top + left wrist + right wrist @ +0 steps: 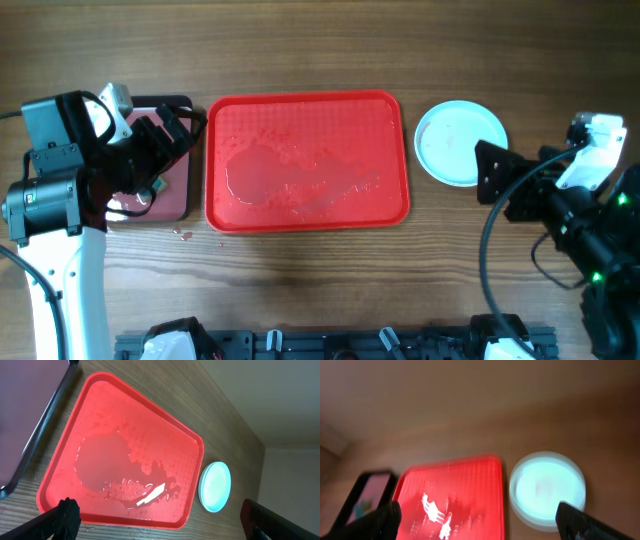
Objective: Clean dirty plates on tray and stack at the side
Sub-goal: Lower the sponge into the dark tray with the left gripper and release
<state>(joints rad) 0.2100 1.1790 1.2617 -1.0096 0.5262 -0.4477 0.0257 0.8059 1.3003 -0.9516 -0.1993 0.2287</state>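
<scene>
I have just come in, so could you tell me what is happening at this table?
Neither arm holds anything. The plates sit stacked on the table right of the red tray, which is wet and bears no plates. The right gripper is open beside the stack; the left gripper is open over a small maroon tray.

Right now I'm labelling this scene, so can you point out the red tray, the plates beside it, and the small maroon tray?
red tray [308, 97]: overhead view, on its upper rim.
plates [460, 142]: overhead view, middle of the topmost plate.
maroon tray [172, 195]: overhead view, bare lower-right part of its floor.
</scene>
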